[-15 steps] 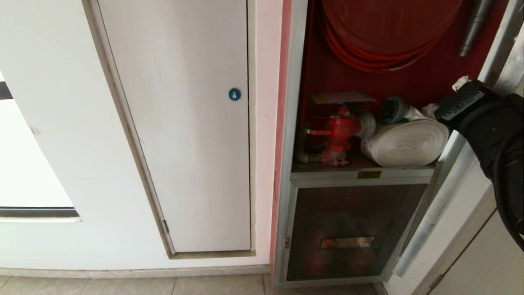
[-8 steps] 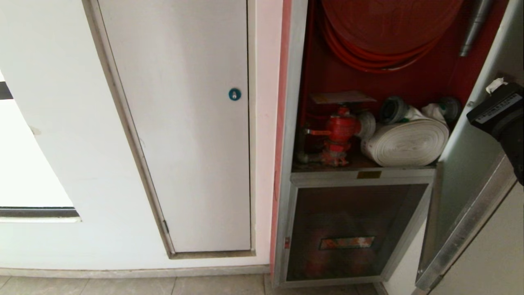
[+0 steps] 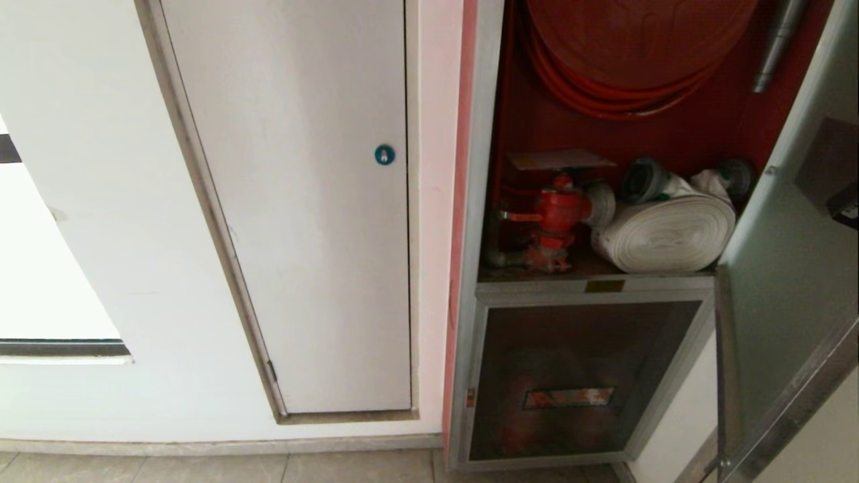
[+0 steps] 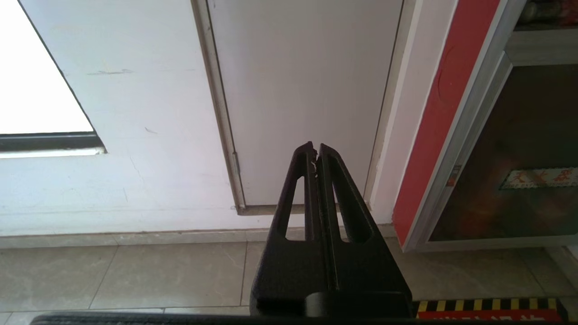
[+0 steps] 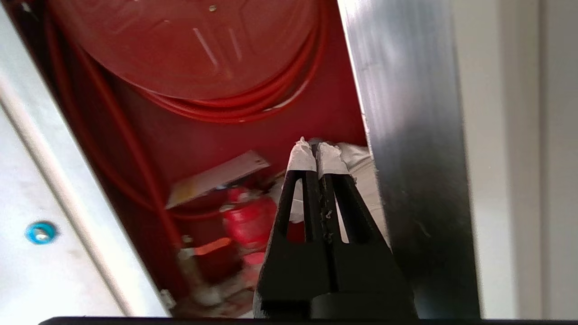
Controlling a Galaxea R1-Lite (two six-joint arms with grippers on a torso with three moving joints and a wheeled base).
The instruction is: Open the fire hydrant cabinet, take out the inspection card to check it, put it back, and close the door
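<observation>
Head view: the fire hydrant cabinet (image 3: 483, 201) stands open, and the red valve (image 3: 560, 211) serves as the landmark. A second ago the right arm filled the space right of the valve, in front of the door; half a second ago only its wrist showed near the door's edge; now just a dark corner of it remains at the picture's right border. Over the same second the door (image 3: 785, 268) has swung wider and hangs far to the right of the valve, well clear of the opening. The inspection card (image 3: 560, 159) lies flat just above the valve, untouched. The white rolled hose (image 3: 668, 231) sits right beside the valve, and the red hose reel (image 3: 637, 40) hangs above it. The white panel with its blue lock (image 3: 384, 154) is well to the left.

Left wrist view: the left gripper (image 4: 316, 155) points about level, well above the floor, fingers pressed together, holding nothing, parked far from the valve.

Right wrist view: the right gripper (image 5: 316, 155) has its padded tips pressed together and empty. It sits by the door's metal edge, with the valve (image 5: 248, 221) and card (image 5: 216, 178) beyond it inside the cabinet.

The opening step is still going on. I judge the next step is to push the door open further.
</observation>
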